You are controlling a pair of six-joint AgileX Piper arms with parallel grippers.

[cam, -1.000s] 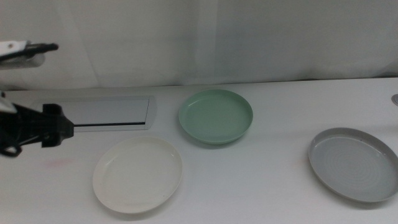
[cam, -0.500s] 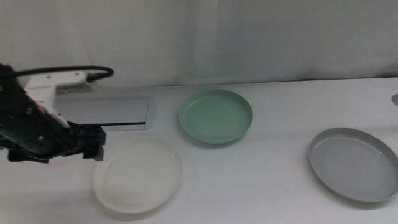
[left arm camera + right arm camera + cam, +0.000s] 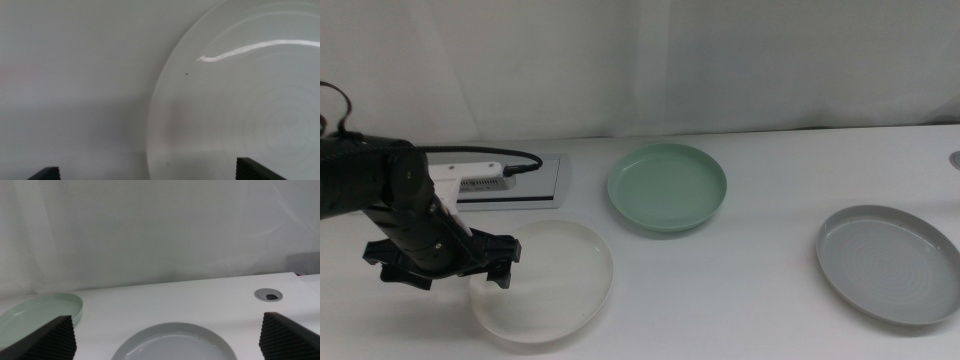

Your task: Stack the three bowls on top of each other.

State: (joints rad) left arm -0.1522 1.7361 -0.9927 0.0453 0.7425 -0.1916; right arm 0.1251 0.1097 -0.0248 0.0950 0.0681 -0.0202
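Cream-white bowl (image 3: 542,282) looked light and slick, so its thin left rim was the grab spot; left end effector (image 3: 448,262) hovered wide open and empty above it, while the right end effector (image 3: 165,342) waited, also open.

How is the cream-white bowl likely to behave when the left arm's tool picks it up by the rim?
The cream-white bowl looks thin and shallow, so probably light and stiff. Its glossy surface suggests the left tool, open astride its near rim, could slip. Gripped at one edge, it may tilt.
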